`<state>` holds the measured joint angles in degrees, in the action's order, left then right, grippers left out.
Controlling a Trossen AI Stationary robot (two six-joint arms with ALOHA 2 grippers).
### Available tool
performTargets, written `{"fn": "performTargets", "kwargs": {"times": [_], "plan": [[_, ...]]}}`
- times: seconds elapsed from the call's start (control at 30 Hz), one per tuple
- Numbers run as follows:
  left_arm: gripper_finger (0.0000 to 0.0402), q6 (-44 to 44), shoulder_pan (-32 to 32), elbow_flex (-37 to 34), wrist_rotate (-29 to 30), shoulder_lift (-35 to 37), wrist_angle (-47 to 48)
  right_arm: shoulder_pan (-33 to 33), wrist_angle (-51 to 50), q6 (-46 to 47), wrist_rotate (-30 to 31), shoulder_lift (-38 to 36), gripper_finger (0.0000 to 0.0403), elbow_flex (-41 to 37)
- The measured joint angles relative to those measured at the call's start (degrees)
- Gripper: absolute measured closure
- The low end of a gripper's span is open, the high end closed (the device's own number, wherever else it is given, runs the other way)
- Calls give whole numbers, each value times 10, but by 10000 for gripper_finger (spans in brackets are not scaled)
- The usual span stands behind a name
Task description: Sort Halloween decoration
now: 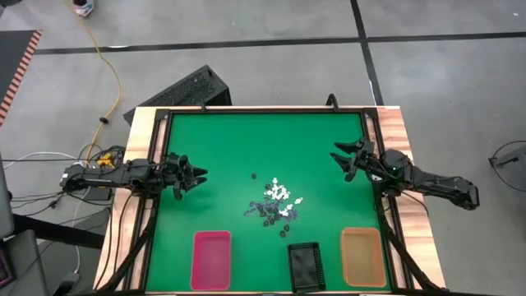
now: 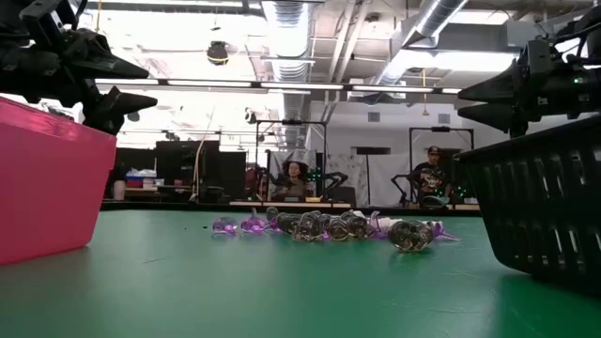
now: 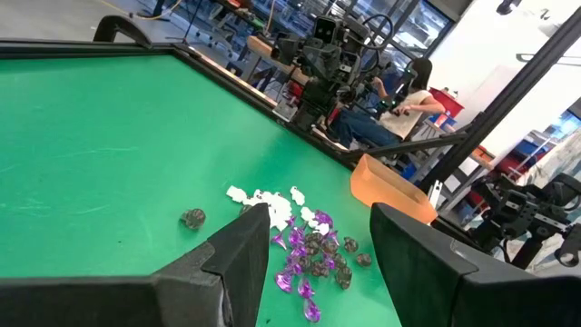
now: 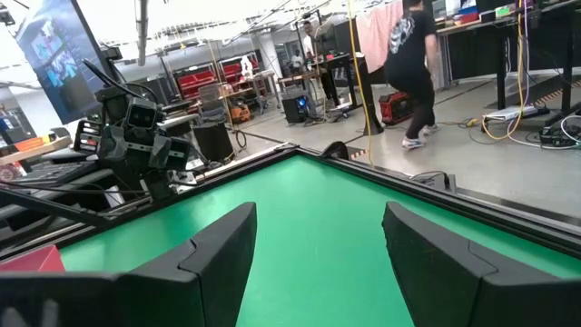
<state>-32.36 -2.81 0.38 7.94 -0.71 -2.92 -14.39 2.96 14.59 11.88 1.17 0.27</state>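
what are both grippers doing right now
left gripper: open, empty, left of the trinkets.
right gripper: open, empty, near the table's right edge.

— What colours do you see on your green table (image 1: 222, 156)?
— You've got white, black and purple trinkets (image 1: 277, 205) in one heap, plus a pink tray (image 1: 211, 260), a black tray (image 1: 305, 266) and an orange tray (image 1: 362, 256).
— And your arms?
— Both dark.

Halloween decoration (image 1: 278, 205) too small overhead to tell individual shapes. Pink tray (image 2: 42, 178) and black tray (image 2: 545, 211) cropped at low view's edges.
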Motion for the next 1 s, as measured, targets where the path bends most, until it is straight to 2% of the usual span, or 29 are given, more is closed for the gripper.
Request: {"fn": "performTargets", "kwargs": {"times": [0.83, 1.0], "plan": [[219, 2, 0, 0, 0, 0, 0, 0, 0, 0, 0, 0, 134, 0], [219, 26, 1, 0, 75, -1, -12, 0, 0, 0, 0, 0, 134, 0]]}}
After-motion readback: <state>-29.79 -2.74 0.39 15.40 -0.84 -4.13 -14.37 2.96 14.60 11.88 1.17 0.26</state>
